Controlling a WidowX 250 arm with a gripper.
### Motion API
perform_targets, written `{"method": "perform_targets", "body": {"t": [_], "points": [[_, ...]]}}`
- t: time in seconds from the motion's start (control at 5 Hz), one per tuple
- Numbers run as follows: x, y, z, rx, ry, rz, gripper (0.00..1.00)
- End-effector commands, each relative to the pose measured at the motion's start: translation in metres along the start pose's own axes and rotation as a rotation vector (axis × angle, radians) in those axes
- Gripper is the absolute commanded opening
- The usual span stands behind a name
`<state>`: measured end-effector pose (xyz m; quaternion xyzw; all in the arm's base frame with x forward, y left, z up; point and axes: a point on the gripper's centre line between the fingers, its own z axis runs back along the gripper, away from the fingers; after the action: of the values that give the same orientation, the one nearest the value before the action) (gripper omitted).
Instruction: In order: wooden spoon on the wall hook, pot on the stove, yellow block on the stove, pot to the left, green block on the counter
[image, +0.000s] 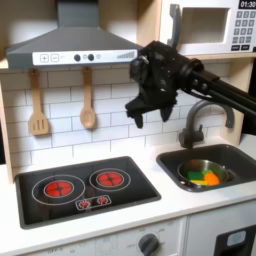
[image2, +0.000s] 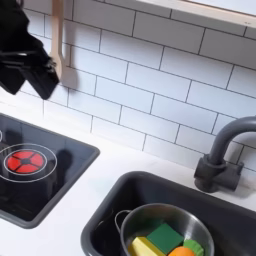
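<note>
The wooden spoon (image: 88, 112) hangs from a wall hook on the white tiles above the stove (image: 85, 185); its handle (image2: 57, 40) also shows in the second exterior view. My black gripper (image: 147, 116) hovers in the air to the right of the spoon, apart from it, open and holding nothing; in the second exterior view the gripper (image2: 24, 72) is at the top left. The metal pot (image: 203, 176) stands in the sink (image: 232, 157). Inside the pot (image2: 196, 222) lie a yellow block (image2: 146, 246), a green block (image2: 165, 236) and an orange piece (image2: 182, 252).
A wooden spatula (image: 38, 118) hangs left of the spoon. The grey faucet (image: 205, 112) arches over the sink's back edge, close to the arm. A range hood (image: 70, 45) overhangs the stove and a microwave (image: 215, 25) sits at the upper right. White counter (image2: 85, 205) lies between stove and sink.
</note>
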<state>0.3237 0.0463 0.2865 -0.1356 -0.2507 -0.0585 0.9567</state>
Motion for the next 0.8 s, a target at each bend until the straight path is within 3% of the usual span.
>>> {"method": "perform_targets", "body": {"t": [0.0,0.4,0.6], "points": [[-0.016,-0.030,-0.042,-0.005,0.119,-0.122,1.00],[-0.032,-0.055,-0.075,-0.003,0.185,-0.212,1.00],[-0.034,-0.064,-0.083,0.001,0.207,-0.247,1.00]]}}
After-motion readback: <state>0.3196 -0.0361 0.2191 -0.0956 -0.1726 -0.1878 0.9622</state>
